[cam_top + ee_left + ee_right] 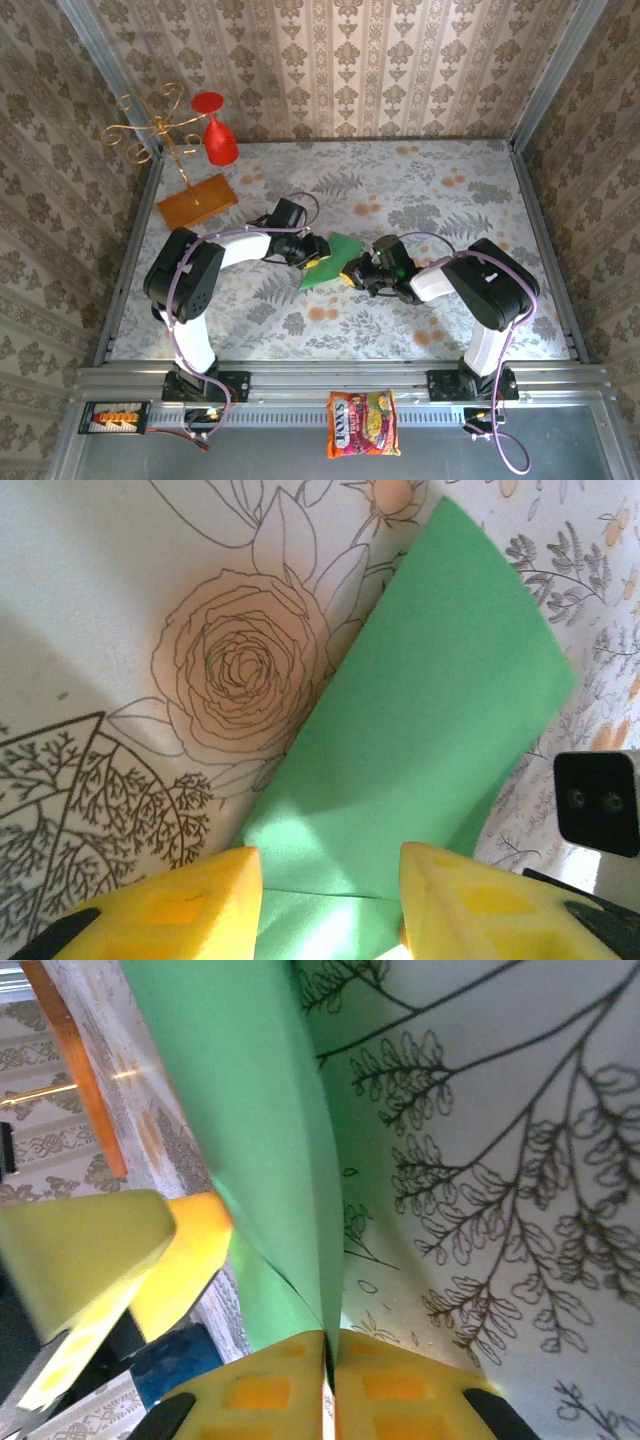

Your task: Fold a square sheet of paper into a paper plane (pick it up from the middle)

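Note:
The bright green sheet of paper (pixel 328 262) lies folded over at the middle of the table between both grippers. My left gripper (pixel 312 256) stands open over its left end; in the left wrist view its yellow fingers (pixel 205 900) straddle the green paper (pixel 420 710), and a crease runs between them. My right gripper (pixel 352 272) is shut on the paper's right end. In the right wrist view the gripper (pixel 330 1355) pinches the layered green edge (pixel 240 1110), which rises away from the jaws. The left gripper's yellow fingers (pixel 120 1250) sit close beside the paper.
An orange-brown board (pixel 196 201) with a gold wire stand (pixel 150 125) and a red glass (pixel 217 135) is at the back left. A red-yellow snack packet (pixel 362 423) lies on the front rail. Patterned walls enclose the floral tablecloth (pixel 450 190).

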Robot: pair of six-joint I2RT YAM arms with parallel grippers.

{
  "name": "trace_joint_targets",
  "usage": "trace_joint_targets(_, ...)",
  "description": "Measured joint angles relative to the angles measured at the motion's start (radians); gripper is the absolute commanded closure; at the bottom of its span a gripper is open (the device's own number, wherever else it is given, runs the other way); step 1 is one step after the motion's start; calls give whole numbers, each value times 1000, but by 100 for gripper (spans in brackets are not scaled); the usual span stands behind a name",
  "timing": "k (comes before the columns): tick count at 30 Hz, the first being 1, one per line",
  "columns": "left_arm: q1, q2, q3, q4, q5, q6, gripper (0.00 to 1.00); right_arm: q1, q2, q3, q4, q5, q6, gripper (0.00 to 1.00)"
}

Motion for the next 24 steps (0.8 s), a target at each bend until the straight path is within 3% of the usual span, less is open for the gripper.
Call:
trace_joint_targets(10, 4, -215, -85, 2, -61, 147, 51, -5, -92, 62, -161, 22, -4, 97)
trace_joint_targets(15, -23, -297, -169, 6, -131, 286, 45, -12, -115, 92, -208, 22, -3, 97)
trace_joint_targets(24, -108, -380, -276, 77, -210, 576, 42, -21, -115, 108, -262, 21, 2, 96)
